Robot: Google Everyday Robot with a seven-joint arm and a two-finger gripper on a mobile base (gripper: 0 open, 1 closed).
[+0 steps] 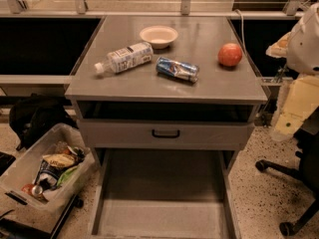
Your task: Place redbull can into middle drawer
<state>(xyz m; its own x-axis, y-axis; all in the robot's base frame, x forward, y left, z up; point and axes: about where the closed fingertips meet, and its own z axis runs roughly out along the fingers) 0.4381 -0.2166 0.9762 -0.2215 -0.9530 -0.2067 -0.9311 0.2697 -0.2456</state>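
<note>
The redbull can (177, 69) lies on its side on the cabinet top (149, 86), near the middle, its silver top pointing right. The middle drawer (159, 193) is pulled out below, a wide grey tray with a bare floor and low side walls. Above it is a shut grey drawer front with a small black handle (165, 133). My gripper is in view, open. White and cream parts of my arm (299, 83) show at the right edge, beside the cabinet and apart from the can.
A clear white-labelled water bottle (124, 58) lies left of the can. A cream bowl (158, 36) stands behind it and a red apple (230, 55) at the right. A plastic bin of snacks (45, 171) sits on the floor left; a chair base (289, 183) stands right.
</note>
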